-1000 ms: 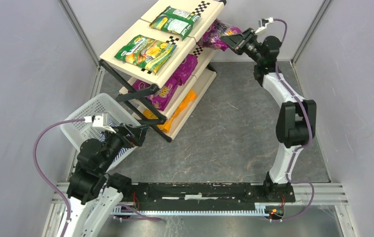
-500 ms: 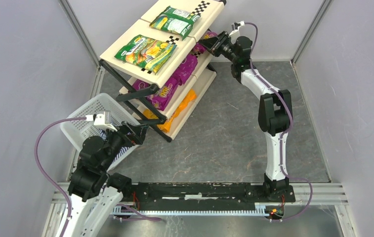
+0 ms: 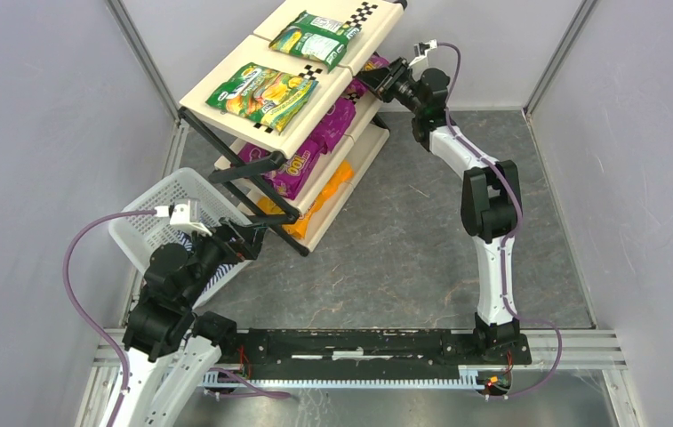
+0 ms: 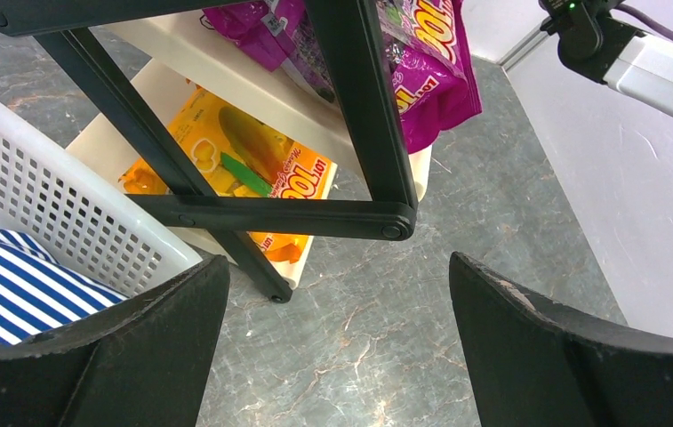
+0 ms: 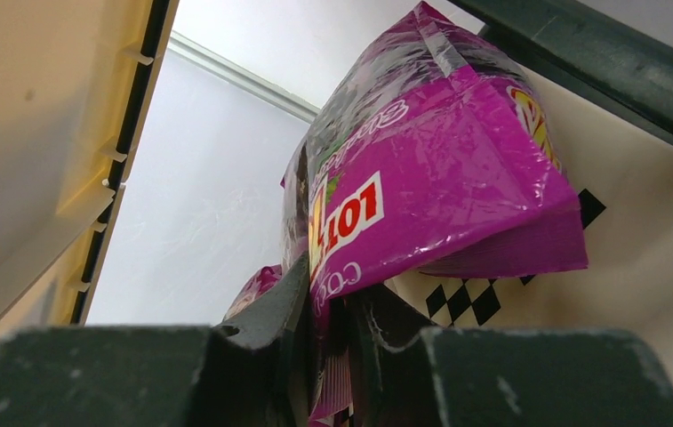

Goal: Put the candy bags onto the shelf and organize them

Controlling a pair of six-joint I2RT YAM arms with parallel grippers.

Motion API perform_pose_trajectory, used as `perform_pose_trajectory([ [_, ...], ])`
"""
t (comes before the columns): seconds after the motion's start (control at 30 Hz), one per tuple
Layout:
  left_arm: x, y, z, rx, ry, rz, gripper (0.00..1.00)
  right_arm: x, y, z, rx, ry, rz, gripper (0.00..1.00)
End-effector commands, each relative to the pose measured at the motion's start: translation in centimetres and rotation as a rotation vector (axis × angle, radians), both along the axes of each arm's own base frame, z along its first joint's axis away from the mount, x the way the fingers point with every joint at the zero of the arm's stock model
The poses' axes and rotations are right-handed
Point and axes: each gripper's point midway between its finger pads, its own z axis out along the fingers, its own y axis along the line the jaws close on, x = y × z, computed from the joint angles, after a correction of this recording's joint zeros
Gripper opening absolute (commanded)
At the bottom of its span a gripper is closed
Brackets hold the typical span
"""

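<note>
Your right hand [image 5: 328, 307] pinches the purple grape candy bag [image 5: 430, 178] by its near edge, jaws almost closed, evidently to feed it ahead onto the shelf [image 5: 644, 240] tier.

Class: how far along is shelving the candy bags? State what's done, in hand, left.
Done: green bags on the shelf's top tier, purple bags in the middle, orange bags at the bottom. In hand: the right gripper pinches another purple bag at the middle tier. Left: releasing it.
</note>
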Motion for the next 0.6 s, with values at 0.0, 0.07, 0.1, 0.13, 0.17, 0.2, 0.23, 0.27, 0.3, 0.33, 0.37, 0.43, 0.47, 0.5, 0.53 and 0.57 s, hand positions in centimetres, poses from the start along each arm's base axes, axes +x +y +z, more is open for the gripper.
perform_pose_trajectory([
  [0.0,0.3,0.3,0.8,-0.026,-0.008,0.029,0.98,-1.5,1.2,4.2,0.051,-0.13,0.023,0.23],
  [0.07,0.3,0.3,0.9,-0.026,-0.01,0.029,0.98,-1.8,1.2,4.0,0.054,-0.121,0.023,0.24],
  [0.1,0.3,0.3,0.9,-0.027,-0.011,0.03,0.98,-1.9,1.0,3.8,0.056,-0.113,0.014,0.24],
  [0.13,0.3,0.4,1.0,-0.028,-0.013,0.033,0.98,-2.1,0.7,4.0,0.059,-0.116,0.001,0.28],
  [0.17,0.3,0.4,1.0,-0.028,-0.015,0.034,0.98,-2.2,0.6,4.0,0.055,-0.116,-0.006,0.32],
  [0.2,0.2,0.4,1.0,-0.029,-0.016,0.034,0.98,-2.3,0.5,4.1,0.048,-0.118,-0.01,0.35],
  [0.23,0.2,0.4,1.0,-0.029,-0.017,0.034,0.98,-2.2,0.4,4.0,0.033,-0.118,-0.015,0.38],
  [0.27,0.2,0.4,1.1,-0.03,-0.02,0.033,0.98,-2.2,0.4,4.0,0.018,-0.122,-0.019,0.41],
  [0.3,0.1,0.4,1.1,-0.03,-0.02,0.033,0.98,-2.2,0.2,4.1,0.008,-0.125,-0.025,0.44],
  [0.33,0.2,0.5,1.1,-0.03,-0.021,0.035,0.98,-2.2,0.0,4.2,-0.003,-0.128,-0.034,0.47],
  [0.37,0.2,0.5,1.1,-0.031,-0.02,0.037,0.98,-2.2,-0.3,4.3,-0.012,-0.129,-0.042,0.51],
  [0.43,0.1,0.5,1.1,-0.031,-0.02,0.039,0.98,-2.3,-0.6,4.3,-0.025,-0.128,-0.048,0.57],
  [0.47,0.1,0.6,1.1,-0.03,-0.019,0.042,0.98,-2.4,-0.9,4.2,-0.033,-0.126,-0.05,0.6],
  [0.5,0.1,0.6,1.1,-0.031,-0.022,0.043,0.98,-2.6,-1.1,4.2,-0.037,-0.122,-0.05,0.63],
  [0.53,0.0,0.7,1.2,-0.033,-0.025,0.046,0.98,-2.7,-1.4,3.9,-0.043,-0.111,-0.053,0.65],
  [0.57,0.0,0.8,1.3,-0.036,-0.029,0.049,0.98,-3.1,-1.8,4.0,-0.047,-0.108,-0.055,0.66],
])
